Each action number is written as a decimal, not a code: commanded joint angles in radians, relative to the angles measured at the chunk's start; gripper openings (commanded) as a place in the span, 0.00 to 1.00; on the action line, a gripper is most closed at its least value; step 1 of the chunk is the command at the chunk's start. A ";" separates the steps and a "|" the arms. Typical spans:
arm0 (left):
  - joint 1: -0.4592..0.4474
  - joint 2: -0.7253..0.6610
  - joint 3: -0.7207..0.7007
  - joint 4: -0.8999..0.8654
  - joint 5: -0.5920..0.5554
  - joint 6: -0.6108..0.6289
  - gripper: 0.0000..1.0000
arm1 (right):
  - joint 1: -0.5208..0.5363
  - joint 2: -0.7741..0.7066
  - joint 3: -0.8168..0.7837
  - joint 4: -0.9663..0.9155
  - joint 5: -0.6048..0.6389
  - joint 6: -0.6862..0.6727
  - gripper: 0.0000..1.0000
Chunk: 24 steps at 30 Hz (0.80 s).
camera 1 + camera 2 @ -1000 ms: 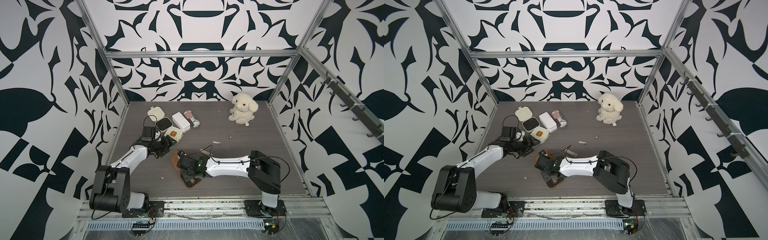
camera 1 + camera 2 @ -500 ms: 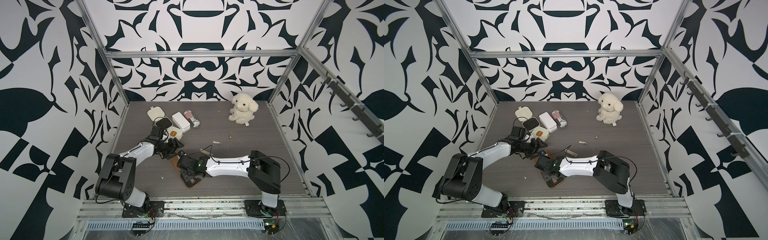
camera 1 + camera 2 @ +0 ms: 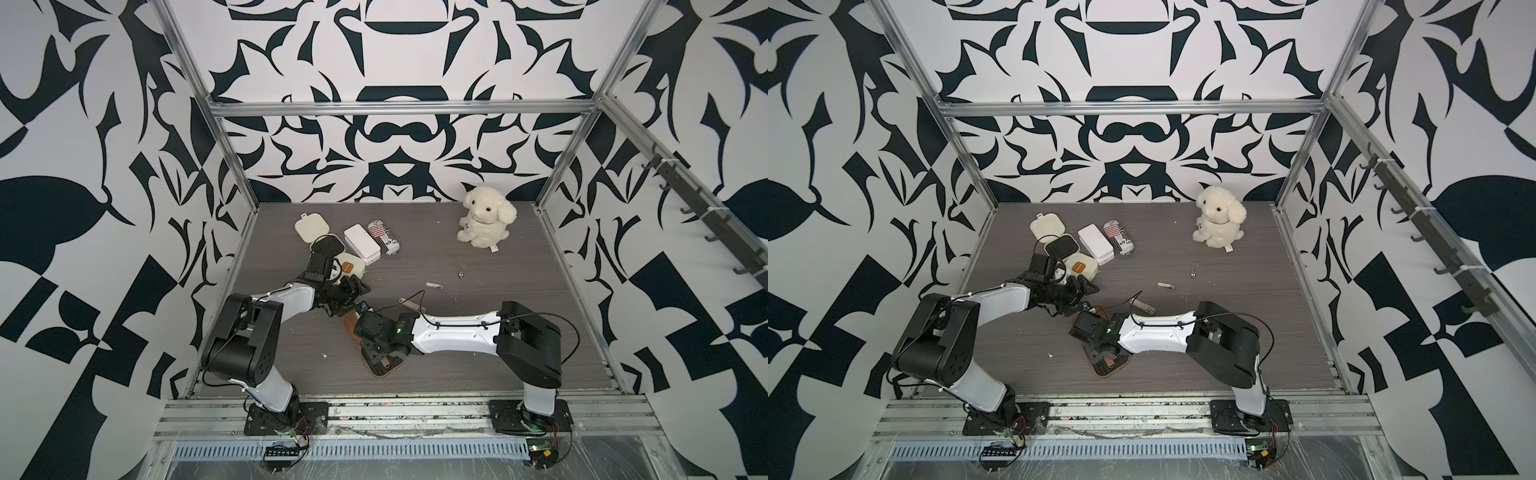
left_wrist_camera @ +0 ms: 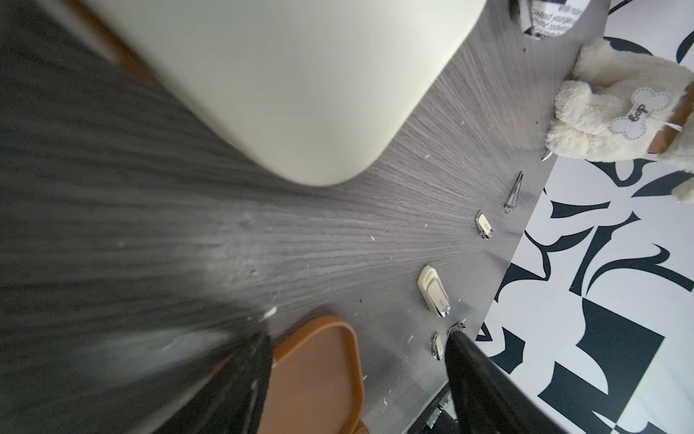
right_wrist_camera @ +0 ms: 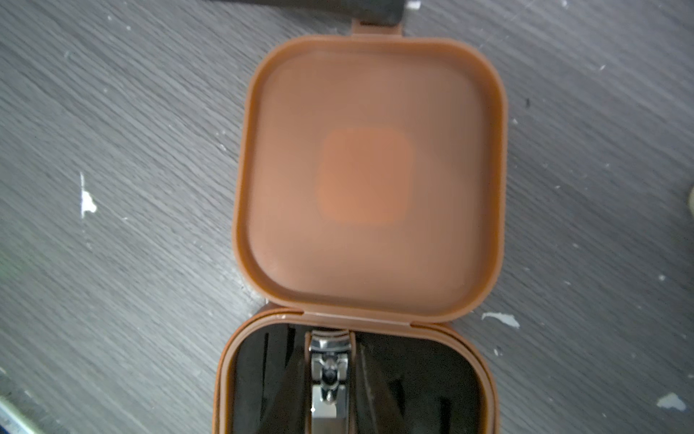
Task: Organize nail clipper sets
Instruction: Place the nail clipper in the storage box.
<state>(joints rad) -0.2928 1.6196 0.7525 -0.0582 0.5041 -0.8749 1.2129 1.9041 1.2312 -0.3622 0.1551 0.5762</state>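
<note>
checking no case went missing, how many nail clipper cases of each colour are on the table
cream: 2, the open cream case and the closed cream case
brown: 1, the open brown case
total: 3

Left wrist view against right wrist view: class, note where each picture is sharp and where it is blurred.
Left wrist view: the near cream case and the table beside it are smeared and soft, while the far loose clippers and plush dog are crisp. Right wrist view: the tan-brown case lid is slightly soft, the metal clipper in the case clearer.
</note>
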 commanded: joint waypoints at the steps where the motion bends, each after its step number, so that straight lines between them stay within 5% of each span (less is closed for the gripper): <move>1: -0.034 0.047 -0.030 -0.075 -0.033 0.007 0.77 | 0.007 0.012 0.013 -0.030 0.004 -0.006 0.00; 24: -0.046 -0.094 0.004 -0.166 0.046 0.001 0.82 | 0.001 0.015 0.012 -0.028 0.001 -0.012 0.00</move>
<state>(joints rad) -0.3370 1.5436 0.7280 -0.1589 0.5323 -0.8803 1.2125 1.9041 1.2312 -0.3721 0.1535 0.5758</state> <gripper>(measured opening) 0.822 0.219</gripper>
